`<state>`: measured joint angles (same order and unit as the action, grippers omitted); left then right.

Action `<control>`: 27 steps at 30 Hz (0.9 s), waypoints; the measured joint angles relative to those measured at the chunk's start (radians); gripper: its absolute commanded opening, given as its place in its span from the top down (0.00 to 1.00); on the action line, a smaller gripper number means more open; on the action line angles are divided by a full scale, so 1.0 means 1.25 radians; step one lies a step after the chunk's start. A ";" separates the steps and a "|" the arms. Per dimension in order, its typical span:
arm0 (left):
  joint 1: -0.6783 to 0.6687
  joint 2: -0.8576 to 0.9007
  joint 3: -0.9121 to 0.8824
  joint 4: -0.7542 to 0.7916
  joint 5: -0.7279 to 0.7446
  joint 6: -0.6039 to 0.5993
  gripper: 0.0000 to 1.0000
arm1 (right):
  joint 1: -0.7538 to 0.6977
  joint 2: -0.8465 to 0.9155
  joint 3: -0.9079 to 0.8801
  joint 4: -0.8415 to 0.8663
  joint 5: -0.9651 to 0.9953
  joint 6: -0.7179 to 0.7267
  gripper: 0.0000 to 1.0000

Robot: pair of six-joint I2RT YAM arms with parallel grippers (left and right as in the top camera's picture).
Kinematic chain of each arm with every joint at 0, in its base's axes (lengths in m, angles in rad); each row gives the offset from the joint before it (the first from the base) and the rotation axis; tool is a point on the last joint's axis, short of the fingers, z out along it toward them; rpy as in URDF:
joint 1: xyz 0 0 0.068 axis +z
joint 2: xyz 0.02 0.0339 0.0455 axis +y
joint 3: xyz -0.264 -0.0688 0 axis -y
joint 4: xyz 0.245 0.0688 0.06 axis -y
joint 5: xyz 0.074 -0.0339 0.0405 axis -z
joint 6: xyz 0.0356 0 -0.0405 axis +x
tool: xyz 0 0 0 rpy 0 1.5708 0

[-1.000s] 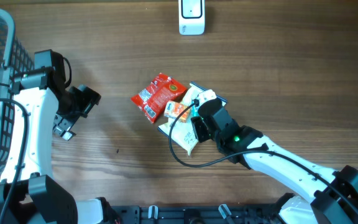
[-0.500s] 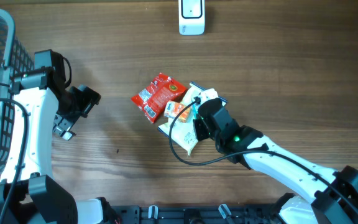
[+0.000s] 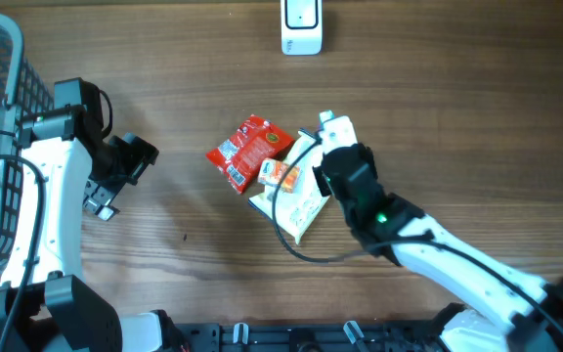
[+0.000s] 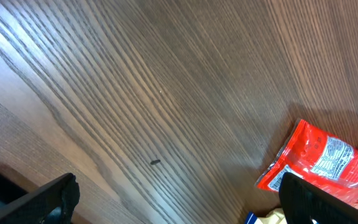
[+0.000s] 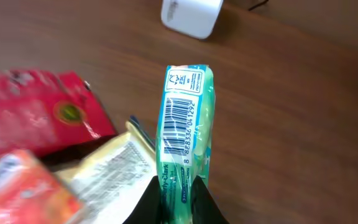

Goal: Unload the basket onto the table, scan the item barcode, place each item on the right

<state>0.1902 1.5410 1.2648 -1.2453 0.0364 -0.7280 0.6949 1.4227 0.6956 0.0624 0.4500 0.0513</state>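
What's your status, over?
Right claw shut on green packet, barcode showing. Left claw open, empty. White scanner ahead, nothing between.

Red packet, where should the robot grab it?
Probably the free end of the red packet, coming down from above over bare table: it lies flat, and the orange packet crowds its other end.

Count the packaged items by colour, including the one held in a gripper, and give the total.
Red packet: 1
Orange packet: 1
Cream packet: 1
Green-and-white pack, in the right gripper: 1
Total: 4, unless the blue edge under the cream packet is a fifth.
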 measured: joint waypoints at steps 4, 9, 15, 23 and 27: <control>0.000 0.000 0.000 0.000 0.000 0.000 0.00 | 0.032 0.099 0.000 0.016 0.063 -0.085 0.96; 0.000 0.000 0.000 0.000 0.000 0.000 0.00 | 0.163 0.108 0.000 0.012 0.114 -0.112 0.75; 0.000 0.000 0.000 0.000 0.000 0.000 0.00 | 0.192 0.108 0.000 -0.002 0.129 -0.067 0.09; 0.000 0.000 0.000 0.000 0.000 0.000 0.00 | 0.190 -0.048 0.000 -0.013 0.108 0.002 0.00; 0.000 0.000 0.000 0.000 0.000 0.000 0.00 | 0.128 -0.166 0.001 -0.049 0.060 0.052 0.00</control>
<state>0.1902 1.5410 1.2648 -1.2453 0.0364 -0.7280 0.8543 1.2156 0.6968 0.0017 0.5255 0.1158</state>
